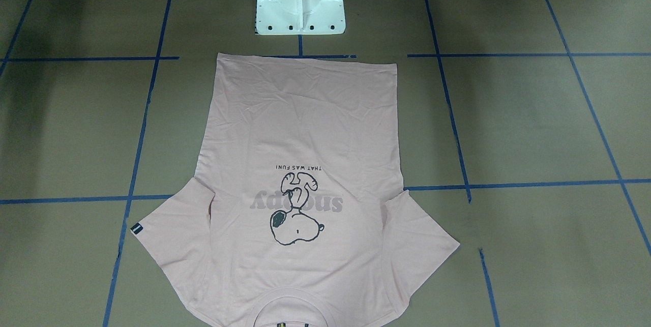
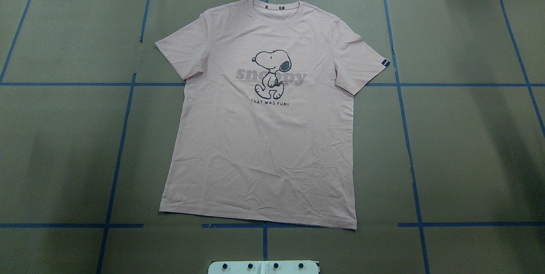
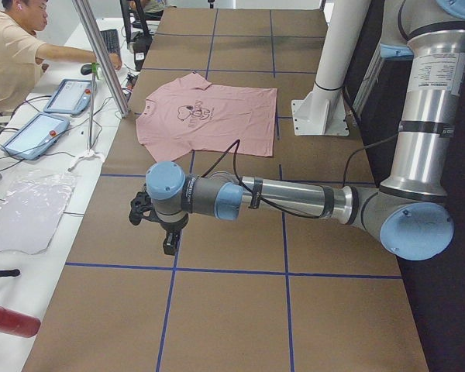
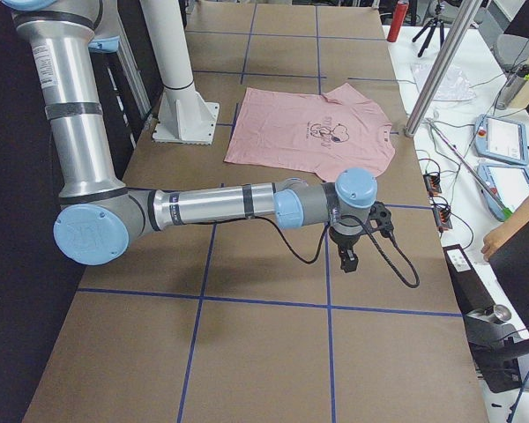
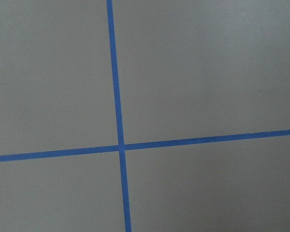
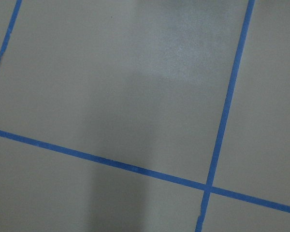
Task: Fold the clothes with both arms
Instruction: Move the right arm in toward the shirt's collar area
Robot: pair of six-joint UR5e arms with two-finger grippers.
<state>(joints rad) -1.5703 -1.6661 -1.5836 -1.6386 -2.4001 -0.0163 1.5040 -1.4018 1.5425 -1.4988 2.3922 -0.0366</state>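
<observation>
- Clutter sits on the white side bench nearest the table's left end: a red bottle (image 3: 12, 320), a crumpled clear plastic sheet (image 3: 31, 209) and two tablets (image 3: 32, 135). A seated person (image 3: 15, 54) reaches toward the farther tablet.
- Just inside that end, the left arm (image 3: 294, 198) stretches out low and level over the brown table (image 2: 468, 146). The left gripper (image 3: 169, 246) points down above a crossing of blue tape lines (image 5: 120, 146). It is well apart from the shirt, and I cannot tell how wide its jaws stand.
- At mid-table lies the pale pink T-shirt (image 2: 264, 137), flat and print-side up, both sleeves spread.
- Its long axis runs straight across the table. The hem is toward the white pedestal (image 1: 300, 1) and stops just short of it. The collar is at the operators' edge, so the cartoon dog reads upright from the robot's side.
- The small dark tag (image 2: 385, 63) is on the sleeve at the robot's right.
- Beyond the shirt, the right arm (image 4: 212, 204) mirrors the pose, low over bare taped table. The right gripper (image 4: 346, 263) hangs fingers-down, clear of the cloth, and its opening cannot be judged either.
</observation>
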